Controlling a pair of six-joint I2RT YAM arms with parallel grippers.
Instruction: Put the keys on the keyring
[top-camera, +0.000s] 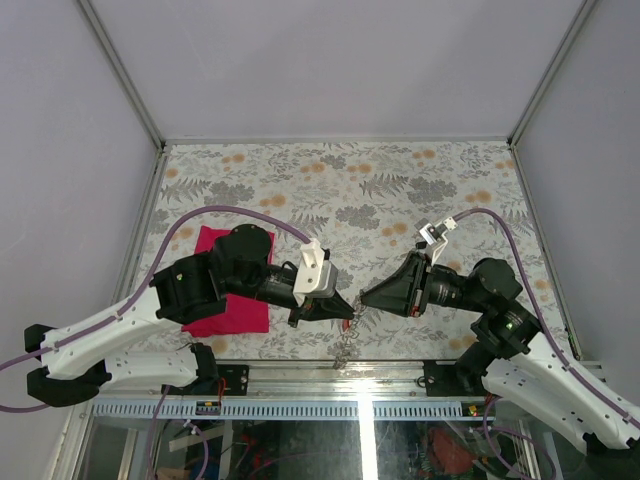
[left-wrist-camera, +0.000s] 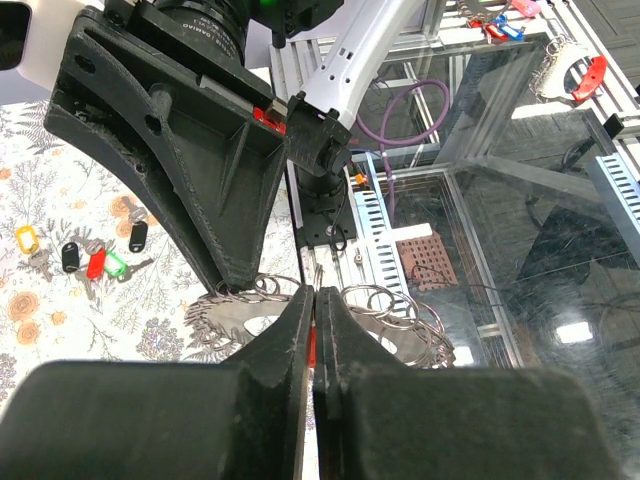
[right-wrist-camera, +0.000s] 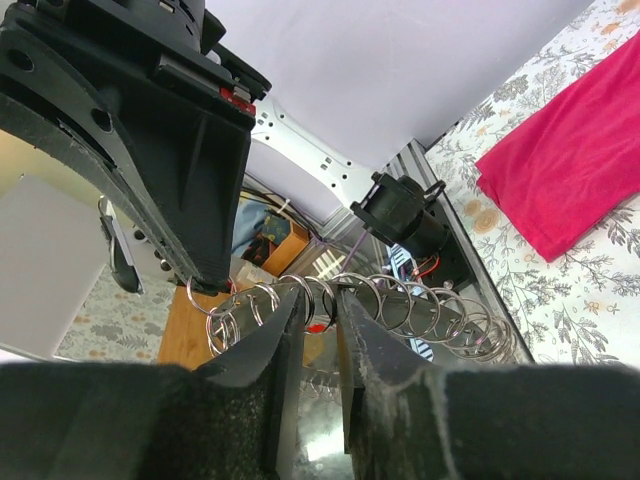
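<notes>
Your keyring (top-camera: 345, 338) is a silvery chain of many small linked wire rings. It is lifted near the front edge of the tabletop (left-wrist-camera: 60, 330) and hangs limp, pinched in the left hand (left-wrist-camera: 314, 297). The keys (left-wrist-camera: 92, 262) (yellow, black, red and green heads) lie bunched flat on the tabletop, apart from it.

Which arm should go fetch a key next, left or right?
Probably right. The left gripper is shut on the keyring; the right gripper, jaws slightly apart, has the keys beside it.
</notes>
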